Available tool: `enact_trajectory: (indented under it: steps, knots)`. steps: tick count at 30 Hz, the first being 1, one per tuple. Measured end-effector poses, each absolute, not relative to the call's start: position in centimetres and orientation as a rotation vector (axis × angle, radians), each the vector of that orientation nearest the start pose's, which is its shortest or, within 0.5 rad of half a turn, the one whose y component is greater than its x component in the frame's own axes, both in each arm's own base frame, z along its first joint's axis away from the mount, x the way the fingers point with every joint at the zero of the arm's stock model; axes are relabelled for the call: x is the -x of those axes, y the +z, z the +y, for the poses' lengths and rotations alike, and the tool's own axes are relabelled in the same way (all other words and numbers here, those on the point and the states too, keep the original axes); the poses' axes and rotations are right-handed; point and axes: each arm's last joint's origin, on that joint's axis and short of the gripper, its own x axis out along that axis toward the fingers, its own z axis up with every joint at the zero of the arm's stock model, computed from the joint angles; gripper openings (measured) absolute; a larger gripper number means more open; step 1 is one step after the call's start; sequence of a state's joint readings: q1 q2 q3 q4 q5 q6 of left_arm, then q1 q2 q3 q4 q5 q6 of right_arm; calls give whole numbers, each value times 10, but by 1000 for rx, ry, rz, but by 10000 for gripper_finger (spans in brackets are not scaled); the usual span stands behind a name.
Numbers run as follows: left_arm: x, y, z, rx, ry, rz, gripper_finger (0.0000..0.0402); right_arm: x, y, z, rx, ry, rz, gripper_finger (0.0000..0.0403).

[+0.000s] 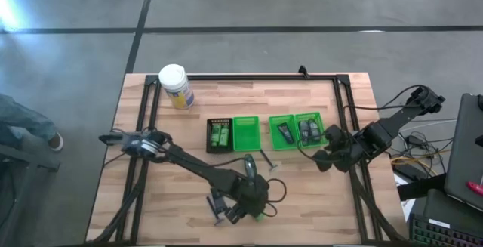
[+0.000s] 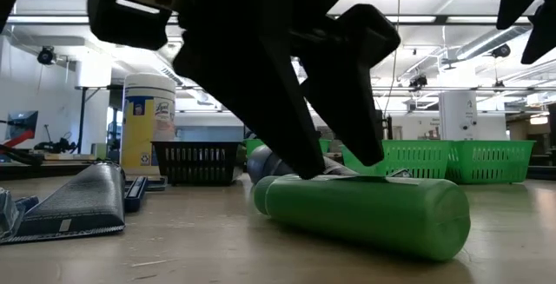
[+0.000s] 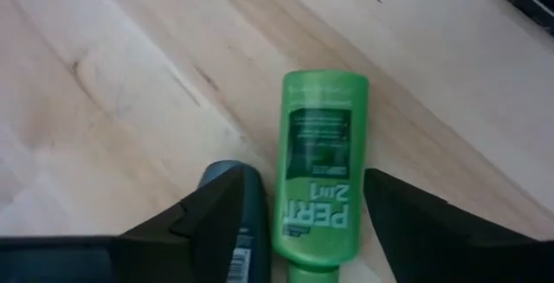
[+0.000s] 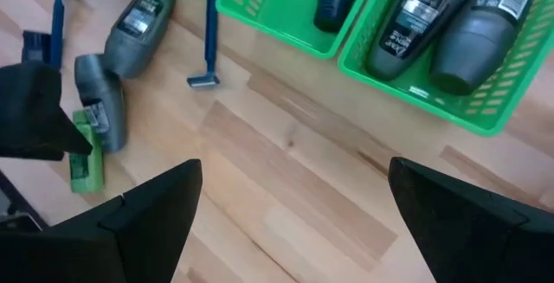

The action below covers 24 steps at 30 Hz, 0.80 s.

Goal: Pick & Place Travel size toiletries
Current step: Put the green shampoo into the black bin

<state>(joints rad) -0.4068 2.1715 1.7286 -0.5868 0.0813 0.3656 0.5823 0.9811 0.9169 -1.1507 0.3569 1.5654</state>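
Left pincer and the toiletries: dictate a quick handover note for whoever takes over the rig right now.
Left pincer: open, straddling a bright green plastic mini bottle lying flat on the wooden table, front centre; not gripped yet.
Right pincer: open, empty, hovering beside the green plastic trays.
Done: dark grey oval tubes lie in the green trays; green items sit in the black tray.
Left: the green bottle, two grey tubes and blue-handled razors loose on the table.

The green bottle's (image 3: 318, 170) cap end is cut off by the frame edge.
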Motion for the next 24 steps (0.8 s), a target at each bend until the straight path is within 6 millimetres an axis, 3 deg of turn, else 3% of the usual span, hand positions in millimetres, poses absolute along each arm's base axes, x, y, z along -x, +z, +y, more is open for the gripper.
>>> enact_trajectory:
  steps: [5,15,20,24]
  knots:
    - [-427,187,-187,-496,-645,934,267,-135,280,77,-810,-609,936,368]
    - [-429,160,-186,-483,-699,993,252,-133,279,76,-786,-622,952,368]
    - [-429,160,-184,-476,-698,1003,229,-133,279,76,-776,-617,954,368]
    - [-430,160,-183,-465,-711,1004,186,-133,279,76,-773,-615,955,368]
